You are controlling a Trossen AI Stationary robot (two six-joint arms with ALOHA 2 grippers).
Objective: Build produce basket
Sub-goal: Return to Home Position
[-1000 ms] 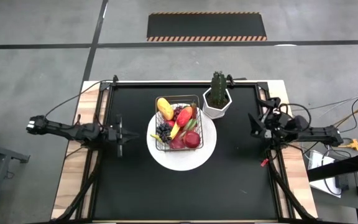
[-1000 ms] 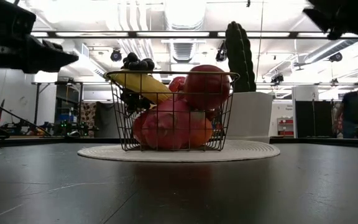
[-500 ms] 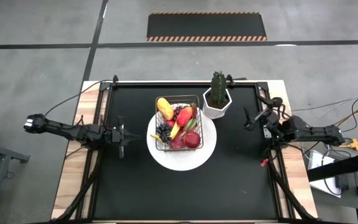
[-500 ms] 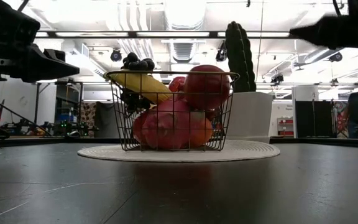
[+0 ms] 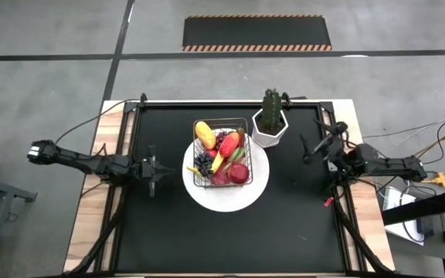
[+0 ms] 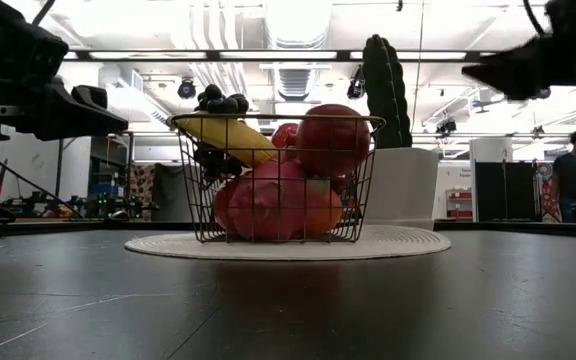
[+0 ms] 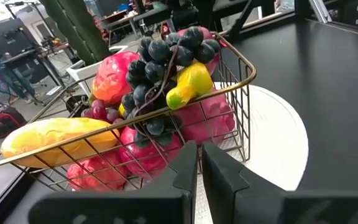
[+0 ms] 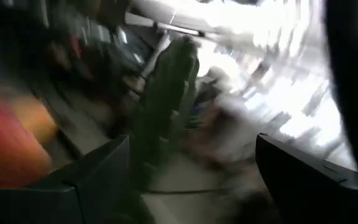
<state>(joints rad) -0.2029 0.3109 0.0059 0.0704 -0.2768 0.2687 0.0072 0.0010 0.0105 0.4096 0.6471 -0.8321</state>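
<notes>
While left pincer (image 5: pixel 154 167) hovers, basket (image 6: pixel 368 120) sits near.

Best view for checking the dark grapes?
Left wrist view: grapes close up, draped over the basket rim. High view shows only a small dark cluster; low view, a silhouette at the rim; right wrist view, cannot tell.

The right wrist view is smeared throughout. The tall green cactus (image 8: pixel 166 93) reads only as a dark column, and a red-orange patch (image 8: pixel 8 146) near it cannot be identified. In the left wrist view the left gripper (image 7: pixel 199 149) and its dark body hide the foot of the small gold wire-grid basket (image 7: pixel 244 74) and part of the round white plate (image 7: pixel 284 143). In the low view both arms run off the picture's edges, and a pink-red fruit (image 6: pixel 268 205) masks the pieces behind it.
</notes>
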